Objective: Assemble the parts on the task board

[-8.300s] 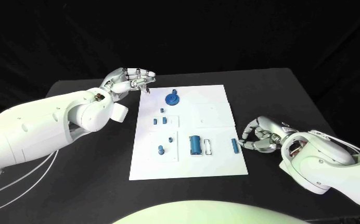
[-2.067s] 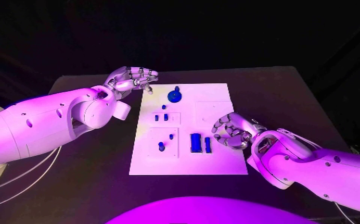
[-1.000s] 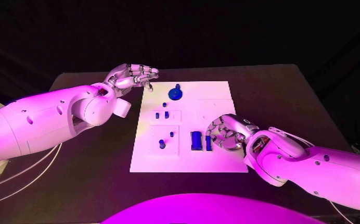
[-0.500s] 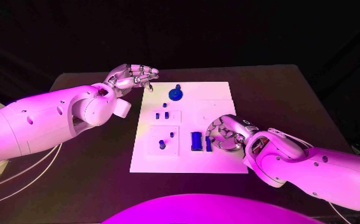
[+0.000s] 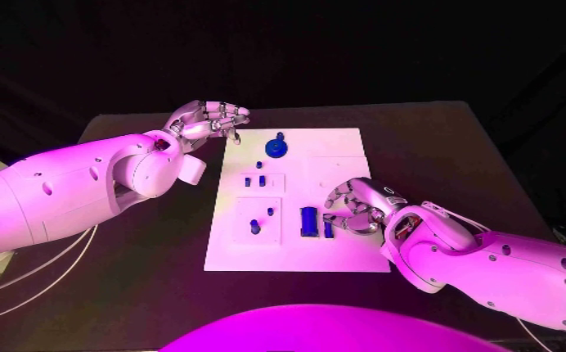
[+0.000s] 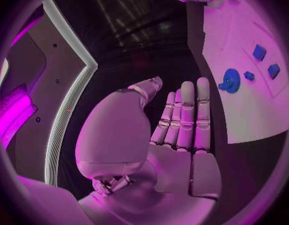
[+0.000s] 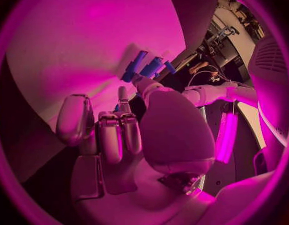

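A black table [image 5: 448, 147] stands against a dark backdrop, and the white task board [image 5: 342, 155] lies in its middle. The left hand [image 5: 210, 121] hovers just off the board's far left corner, holding nothing; in the left wrist view its fingers [image 6: 185, 116] lie straight and side by side. The right hand [image 5: 357, 206] sits over the board's near right part, fingers curled in. Whether they pinch anything cannot be told, as the fingertips hide the spot.

Just beside the right hand's fingertips stand a blue cylinder [image 5: 307, 221] and a slimmer blue bar [image 5: 328, 225], close together. Further from it, toward the left hand, are two small blue blocks [image 5: 253, 181] and a blue peg [image 5: 253, 225]. Nearest the left hand lies a blue gear [image 5: 276, 149].
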